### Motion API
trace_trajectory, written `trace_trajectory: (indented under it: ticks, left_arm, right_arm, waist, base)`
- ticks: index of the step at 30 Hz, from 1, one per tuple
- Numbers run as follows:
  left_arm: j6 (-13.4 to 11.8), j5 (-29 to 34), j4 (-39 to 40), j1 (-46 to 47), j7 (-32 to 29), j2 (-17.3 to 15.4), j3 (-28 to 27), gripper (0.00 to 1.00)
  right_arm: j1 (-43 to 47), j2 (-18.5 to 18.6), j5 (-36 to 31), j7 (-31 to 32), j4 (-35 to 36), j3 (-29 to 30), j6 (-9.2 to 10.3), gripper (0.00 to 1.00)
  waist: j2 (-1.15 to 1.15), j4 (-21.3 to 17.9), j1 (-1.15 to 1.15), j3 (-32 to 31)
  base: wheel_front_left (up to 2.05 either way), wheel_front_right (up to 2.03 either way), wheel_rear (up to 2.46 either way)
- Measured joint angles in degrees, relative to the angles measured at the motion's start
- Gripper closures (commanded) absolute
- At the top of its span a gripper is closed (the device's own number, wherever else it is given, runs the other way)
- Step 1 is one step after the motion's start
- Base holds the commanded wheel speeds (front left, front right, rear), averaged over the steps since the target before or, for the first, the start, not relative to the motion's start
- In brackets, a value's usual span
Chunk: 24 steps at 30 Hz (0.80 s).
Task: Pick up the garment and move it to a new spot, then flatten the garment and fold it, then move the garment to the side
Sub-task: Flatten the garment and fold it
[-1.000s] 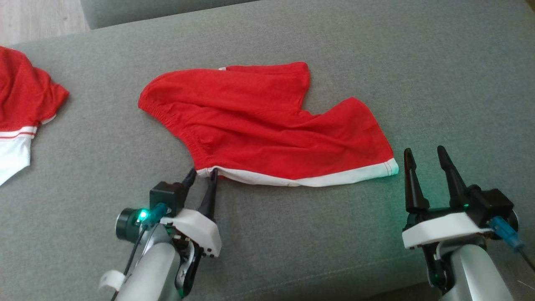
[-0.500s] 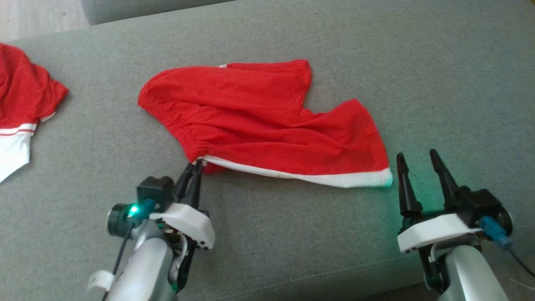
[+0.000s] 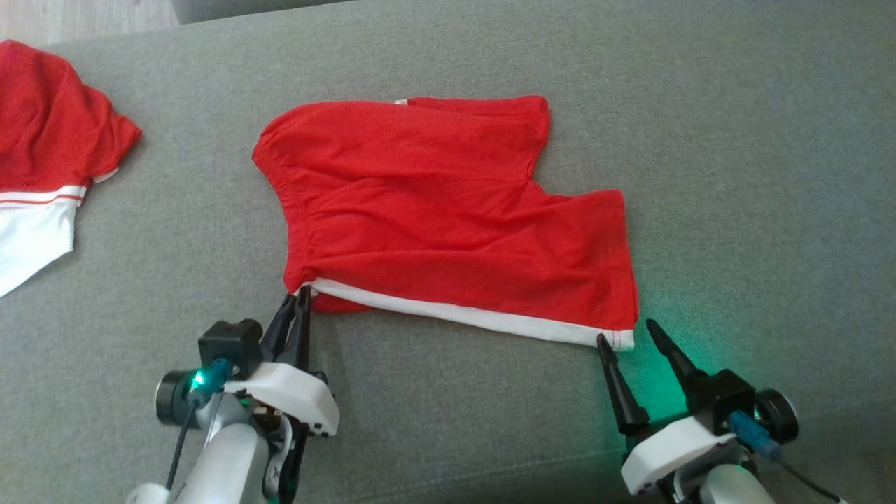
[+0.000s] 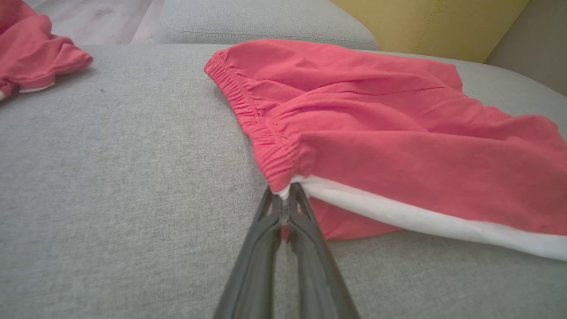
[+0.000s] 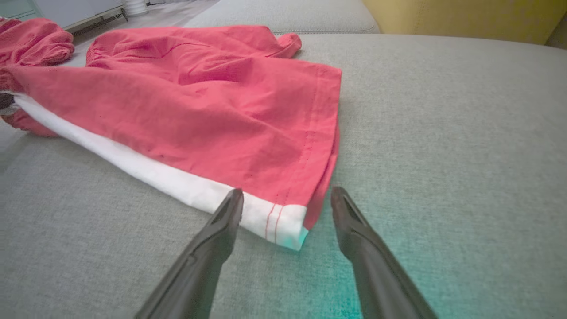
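Note:
The garment [image 3: 434, 203] is a pair of red shorts with a white side stripe, spread on the grey cushion [image 3: 735, 140]. My left gripper [image 3: 299, 295] is shut on its near waistband corner, where the white stripe begins; the left wrist view shows the garment [image 4: 398, 133] pinched at the gripper's [image 4: 285, 197] tips. My right gripper [image 3: 626, 334] stands open at the near hem corner. In the right wrist view the garment's [image 5: 199, 102] white corner lies between that gripper's [image 5: 287, 197] spread fingers.
A second red and white garment [image 3: 42, 154] lies at the far left of the cushion. A yellow cushion [image 4: 425, 22] stands behind the couch seat. The cushion's front edge runs near the bottom of the head view.
My left gripper closed on the waistband corner. The right gripper came in to the hem corner. The head camera shifted, and the shorts lie flatter.

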State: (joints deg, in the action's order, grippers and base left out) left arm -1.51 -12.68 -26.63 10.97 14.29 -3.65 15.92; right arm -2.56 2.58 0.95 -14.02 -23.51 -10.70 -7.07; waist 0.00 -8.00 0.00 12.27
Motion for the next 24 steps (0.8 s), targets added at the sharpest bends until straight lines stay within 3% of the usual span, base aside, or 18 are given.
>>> trace_trajectory:
  ticks: [19, 22, 24]
  left_arm:
    - [0.54, 0.62, 0.00, -0.23, 0.00, 0.32, -0.37, 1.00]
    - [0.57, 0.98, -0.07, -0.23, 0.00, 0.35, -0.38, 1.00]
    - [0.59, 1.00, -0.18, -0.24, 0.00, 0.38, -0.38, 1.00]
  right_arm:
    - [-0.83, 0.02, -0.47, 0.38, -6.10, -2.96, 0.00, 0.00]
    - [-2.19, 0.03, -0.47, 0.33, -7.23, -4.04, 0.00, 0.17]
    - [-3.22, 0.03, -0.47, 0.32, -7.84, -4.21, 0.00, 0.22]
  waist:
    - [0.00, 0.41, 0.00, -0.32]
    - [0.00, 0.52, 0.00, -0.58]
    - [0.00, 0.67, 0.00, -0.80]
  base:
    - [0.00, 0.00, 0.00]
    - [0.00, 0.00, 0.00]
    - [0.00, 0.00, 0.00]
